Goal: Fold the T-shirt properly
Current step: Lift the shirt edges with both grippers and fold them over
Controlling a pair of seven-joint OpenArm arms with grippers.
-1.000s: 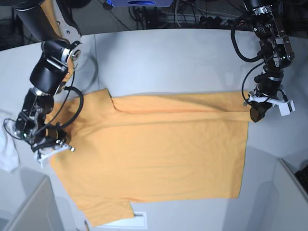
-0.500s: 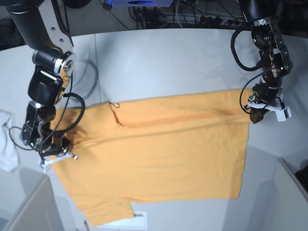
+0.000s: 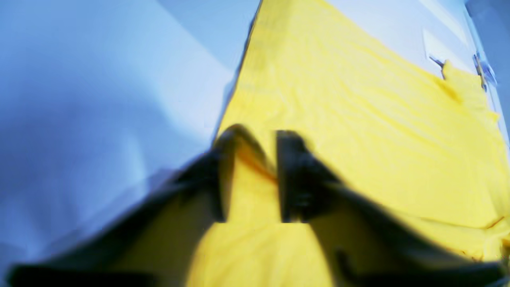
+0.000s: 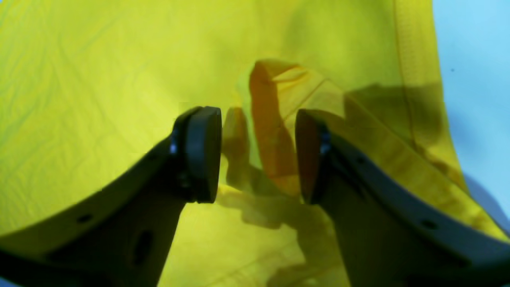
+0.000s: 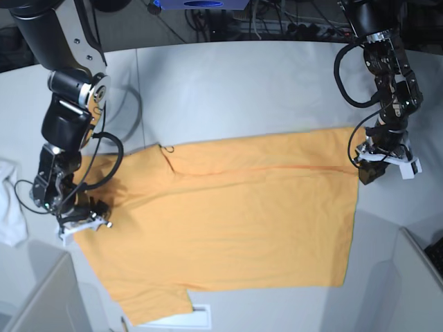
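From the base view I see the T-shirt [image 5: 228, 221] spread flat across the grey table [image 5: 242, 90], its long top edge folded over into a narrow band that runs from the collar side toward the hem. The right gripper [image 5: 83, 220] sits at the shirt's sleeve edge on this view's left, and the left gripper [image 5: 370, 169] sits at the top hem corner on this view's right, but from up here I cannot judge how either pair of fingers stands.

The wrist views settle that. In the right wrist view the right gripper [image 4: 259, 155] has its jaws parted, with a raised ridge of orange cloth standing in the gap; the fabric looks loose between the pads rather than pinched (the ridge keeps its own shape, and I see lower-lying cloth beside it on the left pad's side). So I read that hand as released. The left wrist view is badly blurred, yet the left gripper [image 3: 249, 179] plainly shows two dark fingers apart with yellow cloth visible between them, lying at the shirt's edge where it meets the table; that hand is released too, though whether a fingertip touches the cloth I cannot tell.

Only the base view shows a small white cloth [image 5: 10, 207] at the table's left edge; the white slip [image 5: 197, 316] just below the shirt's lower sleeve shows in the left wrist view too.
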